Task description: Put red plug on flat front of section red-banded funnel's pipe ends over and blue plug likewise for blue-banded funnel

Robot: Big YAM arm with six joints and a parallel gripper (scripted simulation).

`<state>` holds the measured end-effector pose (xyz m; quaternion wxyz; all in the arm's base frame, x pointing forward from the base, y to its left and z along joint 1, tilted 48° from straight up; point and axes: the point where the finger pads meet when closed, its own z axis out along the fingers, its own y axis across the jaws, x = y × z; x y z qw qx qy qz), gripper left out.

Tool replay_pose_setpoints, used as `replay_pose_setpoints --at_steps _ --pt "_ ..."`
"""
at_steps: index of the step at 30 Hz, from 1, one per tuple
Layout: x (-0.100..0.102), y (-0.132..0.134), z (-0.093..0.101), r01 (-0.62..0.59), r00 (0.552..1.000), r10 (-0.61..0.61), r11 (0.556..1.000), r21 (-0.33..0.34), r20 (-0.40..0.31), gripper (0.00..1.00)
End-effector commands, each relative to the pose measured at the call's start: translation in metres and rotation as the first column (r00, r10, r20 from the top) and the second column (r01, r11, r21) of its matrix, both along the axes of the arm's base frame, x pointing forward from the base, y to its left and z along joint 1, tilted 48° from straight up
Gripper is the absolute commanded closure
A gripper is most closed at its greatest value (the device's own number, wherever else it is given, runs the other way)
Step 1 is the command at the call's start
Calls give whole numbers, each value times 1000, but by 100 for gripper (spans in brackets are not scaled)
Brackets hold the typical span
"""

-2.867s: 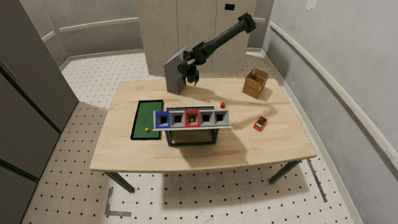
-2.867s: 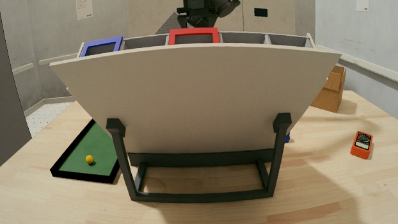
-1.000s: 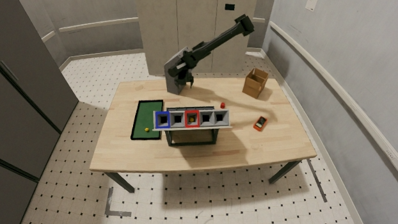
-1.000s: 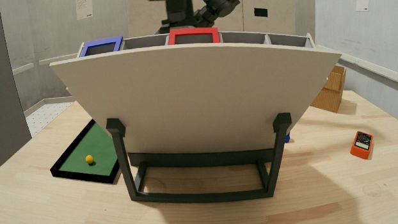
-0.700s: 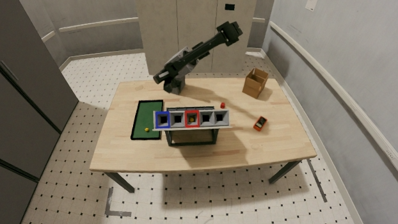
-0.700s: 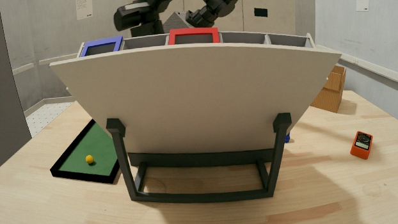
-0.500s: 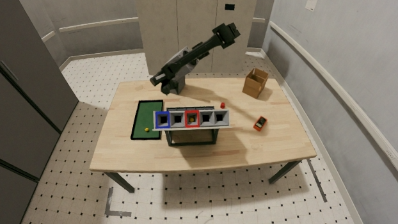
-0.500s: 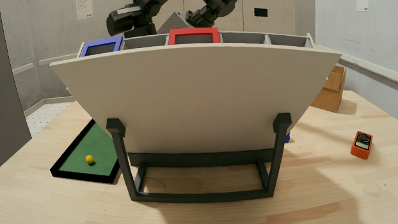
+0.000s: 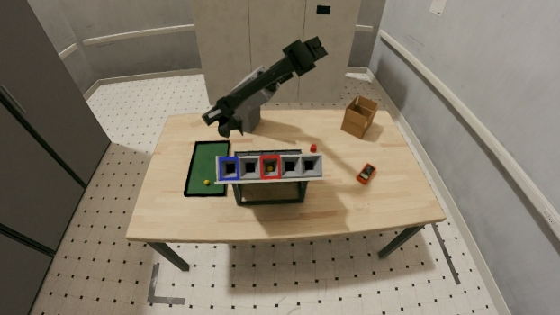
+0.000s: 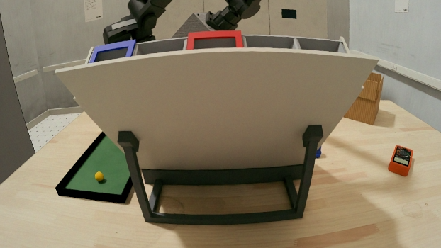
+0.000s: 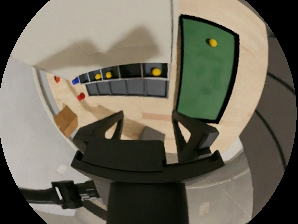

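Note:
My gripper (image 9: 230, 133) (image 11: 147, 113) is open and empty. It hangs above the table behind the funnel stand, near the back end of the green marble tray (image 9: 201, 157) (image 10: 106, 159) (image 11: 202, 76). One yellow marble (image 9: 206, 183) (image 10: 99, 176) (image 11: 212, 42) lies in the tray. The blue-banded funnel (image 9: 229, 167) (image 10: 113, 51) is at the left end of the row. The red-banded funnel (image 9: 270, 166) (image 10: 215, 39) is in the middle, with a yellow marble showing in it. The red plug (image 9: 313, 148) (image 11: 81, 95) stands behind the stand's right part. The blue plug (image 10: 318, 153) (image 11: 76, 80) peeks out by the right leg. In the wrist view a yellow marble (image 11: 156, 71) lies in the section nearest the tray.
The grey cover (image 10: 220, 106) hides the pipes from the front. A cardboard box (image 9: 358, 116) (image 10: 366, 99) stands at the table's back right. An orange device (image 9: 366, 173) (image 10: 400, 160) lies to the right of the stand.

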<state>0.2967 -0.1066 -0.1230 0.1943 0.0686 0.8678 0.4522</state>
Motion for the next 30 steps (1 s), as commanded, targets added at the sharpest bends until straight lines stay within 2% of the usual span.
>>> replay_pose_setpoints --at_steps 1,11,13,28,30 --pt "32 -36 -11 7 999 -6 1000 -26 38 20" --pt "95 -92 -45 12 1000 -11 1000 -20 15 20" --pt "95 -92 -45 12 1000 -11 1000 -20 15 20" --pt "153 -149 -79 17 999 -14 998 -53 49 20" --pt "153 -149 -79 17 999 -14 998 -53 49 20"
